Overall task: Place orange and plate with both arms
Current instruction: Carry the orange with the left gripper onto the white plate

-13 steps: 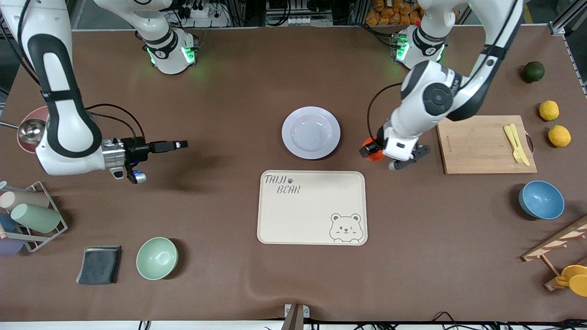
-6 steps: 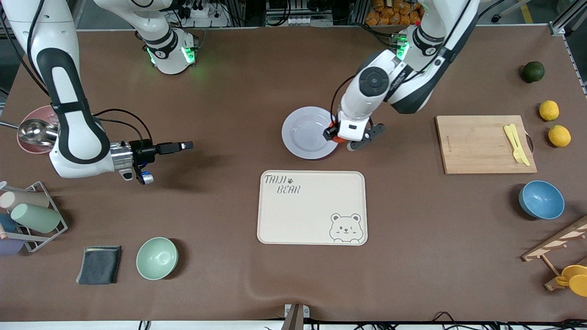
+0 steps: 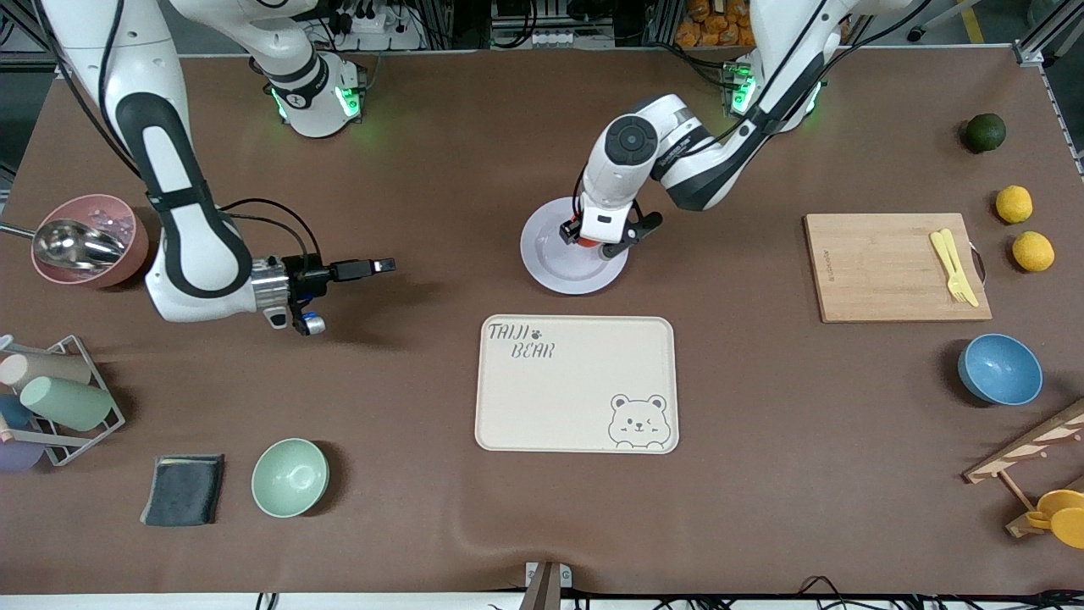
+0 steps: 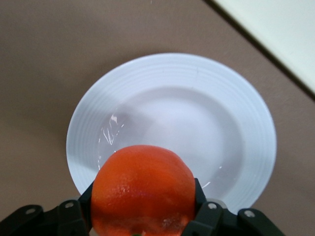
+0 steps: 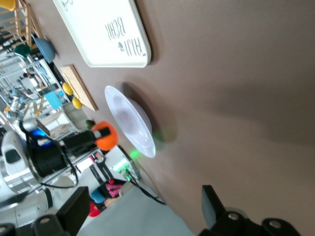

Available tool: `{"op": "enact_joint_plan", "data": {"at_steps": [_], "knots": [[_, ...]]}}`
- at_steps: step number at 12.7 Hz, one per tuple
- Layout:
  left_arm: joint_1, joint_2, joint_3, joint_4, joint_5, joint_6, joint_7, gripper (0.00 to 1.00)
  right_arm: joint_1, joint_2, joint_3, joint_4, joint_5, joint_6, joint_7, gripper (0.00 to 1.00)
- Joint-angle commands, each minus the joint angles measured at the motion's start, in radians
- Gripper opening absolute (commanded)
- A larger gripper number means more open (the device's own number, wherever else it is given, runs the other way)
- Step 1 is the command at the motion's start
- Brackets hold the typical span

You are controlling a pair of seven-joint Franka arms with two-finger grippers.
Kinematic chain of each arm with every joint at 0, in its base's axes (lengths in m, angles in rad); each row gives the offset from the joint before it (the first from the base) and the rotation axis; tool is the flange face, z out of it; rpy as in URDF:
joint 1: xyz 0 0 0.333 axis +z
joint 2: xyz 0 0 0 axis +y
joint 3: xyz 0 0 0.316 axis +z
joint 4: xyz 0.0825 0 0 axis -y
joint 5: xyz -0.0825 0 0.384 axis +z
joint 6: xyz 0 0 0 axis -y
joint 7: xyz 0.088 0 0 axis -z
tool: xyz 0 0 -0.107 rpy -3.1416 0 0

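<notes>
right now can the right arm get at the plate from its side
Probably yes. The right tool hangs open over bare table toward the right arm's end, nothing between it and the plate. But the left tool holds the orange above the plate.

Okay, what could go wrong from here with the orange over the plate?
The left gripper holds the orange above the plate; dropped from there, the round fruit may roll off. The open right gripper is moving toward the plate and might jostle the orange when it takes the plate.
</notes>
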Motion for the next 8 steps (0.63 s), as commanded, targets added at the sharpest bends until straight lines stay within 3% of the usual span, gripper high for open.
{"op": "enact_joint_plan", "data": {"at_steps": [1, 4, 6, 8], "knots": [[-0.014, 0.078, 0.007, 0.017, 0.095, 0.048, -0.058, 0.00, 0.082, -0.009, -0.006, -0.038, 0.099, 0.073, -0.024, 1.00], [-0.016, 0.148, 0.009, 0.063, 0.156, 0.056, -0.121, 0.02, 0.159, 0.017, -0.006, -0.062, 0.213, 0.154, -0.104, 1.00], [-0.022, 0.174, 0.013, 0.086, 0.178, 0.056, -0.122, 0.20, 0.204, 0.033, -0.006, -0.067, 0.288, 0.183, -0.135, 1.00], [-0.023, 0.193, 0.024, 0.111, 0.186, 0.056, -0.122, 0.43, 0.204, 0.048, -0.004, -0.069, 0.297, 0.183, -0.154, 1.00]]}}
